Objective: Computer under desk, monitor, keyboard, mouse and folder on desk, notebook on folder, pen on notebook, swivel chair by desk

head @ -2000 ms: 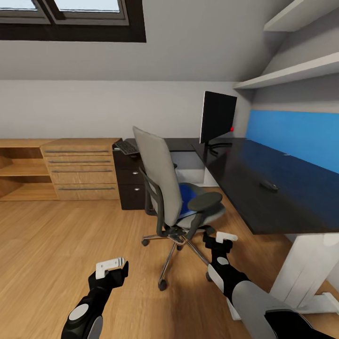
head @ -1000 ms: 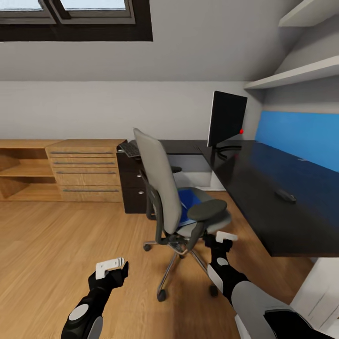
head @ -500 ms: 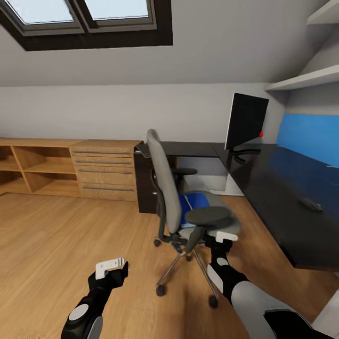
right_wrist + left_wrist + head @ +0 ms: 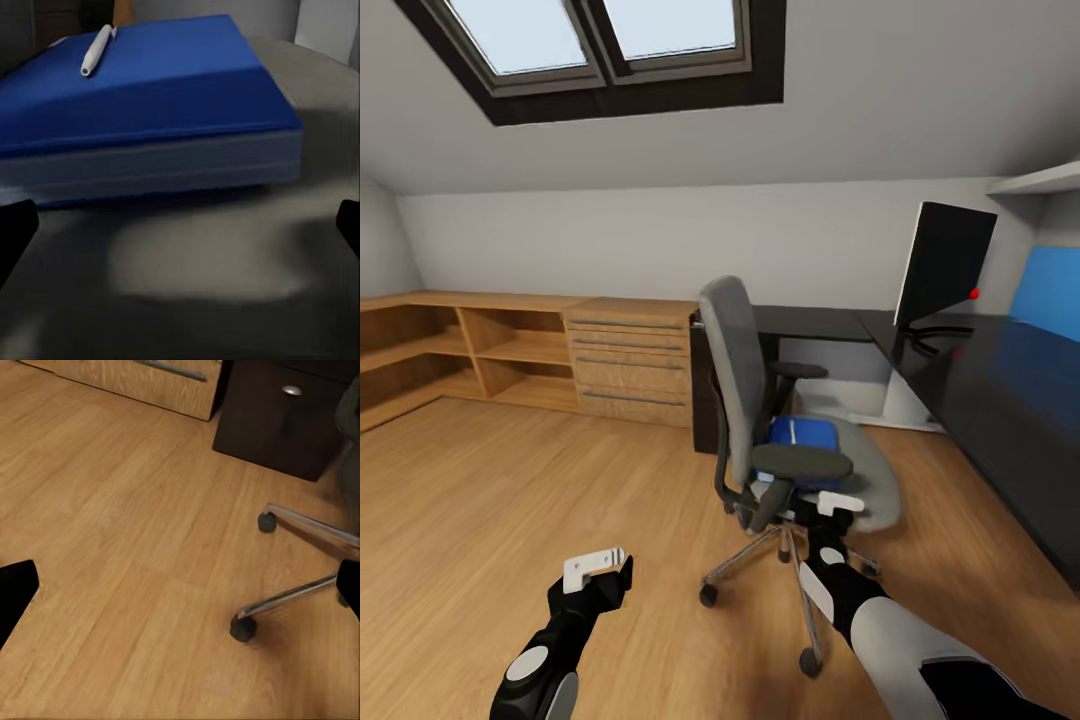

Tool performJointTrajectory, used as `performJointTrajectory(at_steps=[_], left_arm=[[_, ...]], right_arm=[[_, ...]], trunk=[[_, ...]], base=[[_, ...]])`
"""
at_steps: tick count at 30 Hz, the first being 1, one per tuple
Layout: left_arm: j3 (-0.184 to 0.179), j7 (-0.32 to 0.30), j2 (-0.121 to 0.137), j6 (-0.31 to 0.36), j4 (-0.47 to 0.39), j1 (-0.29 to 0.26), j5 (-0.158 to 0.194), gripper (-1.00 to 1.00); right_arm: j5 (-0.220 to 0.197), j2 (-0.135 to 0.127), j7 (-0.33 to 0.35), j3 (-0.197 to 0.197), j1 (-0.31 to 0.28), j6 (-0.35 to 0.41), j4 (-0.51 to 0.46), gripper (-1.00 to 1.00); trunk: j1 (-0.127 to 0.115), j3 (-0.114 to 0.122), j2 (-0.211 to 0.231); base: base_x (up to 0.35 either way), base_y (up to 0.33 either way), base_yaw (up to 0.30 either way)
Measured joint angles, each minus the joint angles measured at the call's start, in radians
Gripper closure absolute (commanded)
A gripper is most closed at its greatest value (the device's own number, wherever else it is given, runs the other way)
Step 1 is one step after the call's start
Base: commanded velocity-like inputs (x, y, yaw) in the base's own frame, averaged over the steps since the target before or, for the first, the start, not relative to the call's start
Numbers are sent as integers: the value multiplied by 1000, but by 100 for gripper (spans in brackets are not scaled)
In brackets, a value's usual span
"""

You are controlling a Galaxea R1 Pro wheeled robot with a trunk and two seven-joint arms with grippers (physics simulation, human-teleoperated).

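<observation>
The grey swivel chair stands in front of the black desk, its side toward me. On its seat lies the blue folder with the white pen on top. My right gripper is open, low over the grey seat, just short of the folder's page edge. My left gripper hangs open over the floor beside the chair's chrome base. The monitor stands on the desk. Keyboard, mouse, notebook and computer are out of view.
The black drawer pedestal stands behind the chair. A light-wood drawer chest and shelf unit line the far wall. Wood floor stretches to my left. Skylights sit overhead, and a blue wall panel is behind the desk.
The whole view has swung left and up, so the camera moved. The chair now shows more from its side and the desk's right part has left view. Both grippers keep their pose.
</observation>
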Motion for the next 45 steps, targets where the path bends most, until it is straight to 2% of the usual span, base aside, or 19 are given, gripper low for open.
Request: performJointTrajectory(at_steps=[7,15,35,45], left_arm=[[0,0,0,0,0,0,0,-100],[0,0,0,0,0,0,0,-100],[3,0,1,0,-3,-1,1,-100],[46,0,1,1,-5,-1,2,-100]], right_arm=[[0,1,0,0,0,0,0,-100],[0,0,0,0,0,0,0,-100],[-1,-1,0,-1,0,0,0,-100],[-1,-2,2,-1,0,-1,0,-100]], trunk=[[0,6,0],[0,7,0],[0,26,0],[0,36,0]], base=[[0,19,210],[0,0,12],[0,0,-180],[0,0,-197]])
